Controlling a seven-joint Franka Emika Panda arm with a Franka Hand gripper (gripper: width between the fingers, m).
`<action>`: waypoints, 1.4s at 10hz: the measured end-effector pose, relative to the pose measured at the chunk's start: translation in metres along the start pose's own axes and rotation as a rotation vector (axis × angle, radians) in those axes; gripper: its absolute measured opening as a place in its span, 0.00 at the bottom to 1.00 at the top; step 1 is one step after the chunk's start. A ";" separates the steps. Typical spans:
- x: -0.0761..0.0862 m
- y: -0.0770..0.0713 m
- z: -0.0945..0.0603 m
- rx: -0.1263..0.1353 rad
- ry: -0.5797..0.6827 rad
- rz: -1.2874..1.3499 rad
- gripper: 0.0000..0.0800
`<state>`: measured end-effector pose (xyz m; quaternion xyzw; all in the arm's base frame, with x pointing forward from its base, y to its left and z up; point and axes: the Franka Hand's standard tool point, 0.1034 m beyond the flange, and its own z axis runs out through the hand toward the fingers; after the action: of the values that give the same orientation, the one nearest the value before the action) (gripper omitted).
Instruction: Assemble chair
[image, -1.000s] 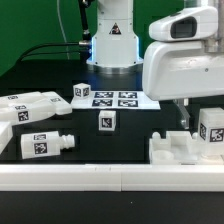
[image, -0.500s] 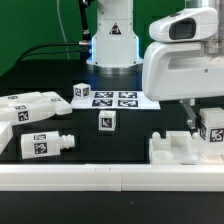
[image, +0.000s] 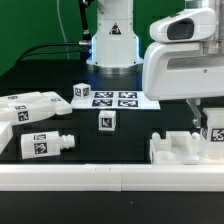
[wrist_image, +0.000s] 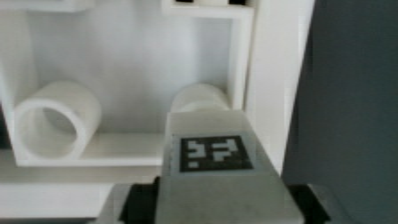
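At the exterior view's right, my gripper (image: 210, 124) reaches down from the big white wrist housing. Its dark fingers stand on both sides of a white tagged chair block (image: 214, 133), shut on it. The block sits at the right end of a white notched chair piece (image: 176, 148). In the wrist view the same tagged block (wrist_image: 217, 150) fills the space between the fingers of my gripper (wrist_image: 215, 202), and beyond it a white framed piece with two round sockets (wrist_image: 63, 120) shows.
Other chair parts lie apart: a tagged slab (image: 30, 105) and a pegged leg (image: 45, 144) at the exterior view's left, two small cubes (image: 107, 122) (image: 82, 91) mid-table. The marker board (image: 115, 98) lies before the arm's base (image: 112, 45). A long white rail (image: 100, 178) borders the front.
The fingers have come together onto the tagged block. The wrist has stayed at the same height.
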<state>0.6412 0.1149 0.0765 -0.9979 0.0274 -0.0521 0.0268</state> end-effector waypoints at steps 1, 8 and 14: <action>0.000 0.000 0.000 0.001 0.000 0.079 0.36; 0.000 0.002 0.000 0.028 -0.025 0.658 0.36; -0.004 -0.002 0.002 0.037 -0.056 1.193 0.36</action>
<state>0.6380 0.1168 0.0744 -0.8106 0.5814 -0.0025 0.0696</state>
